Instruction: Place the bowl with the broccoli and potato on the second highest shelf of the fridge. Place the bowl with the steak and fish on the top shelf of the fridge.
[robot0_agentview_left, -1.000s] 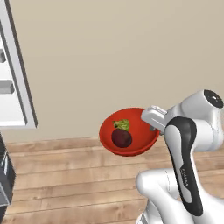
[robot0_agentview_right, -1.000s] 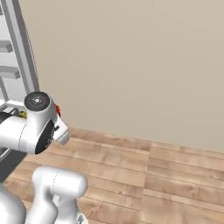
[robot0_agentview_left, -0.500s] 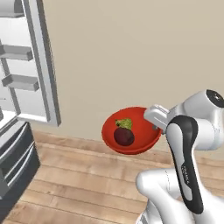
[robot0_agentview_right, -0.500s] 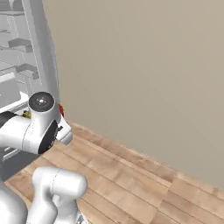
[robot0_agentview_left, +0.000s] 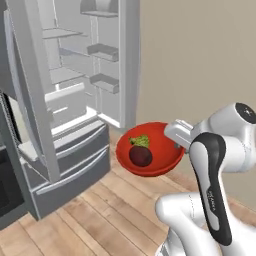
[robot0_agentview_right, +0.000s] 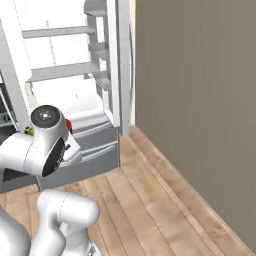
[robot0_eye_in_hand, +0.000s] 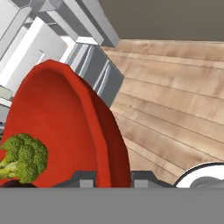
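Base swung toward open fridge (robot0_agentview_left: 75, 100), now more in view; gripper (robot0_eye_in_hand: 113, 177) clamped on red bowl (robot0_agentview_left: 150, 150) rim, broccoli (robot0_agentview_left: 140, 141) and potato (robot0_agentview_left: 140, 156) inside. Shelf placement next.

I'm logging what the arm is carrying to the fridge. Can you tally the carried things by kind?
Red bowl: 1
Broccoli: 1
Potato: 1
Total: 3, all carried in the hand, whose fingers clamp the bowl's rim.
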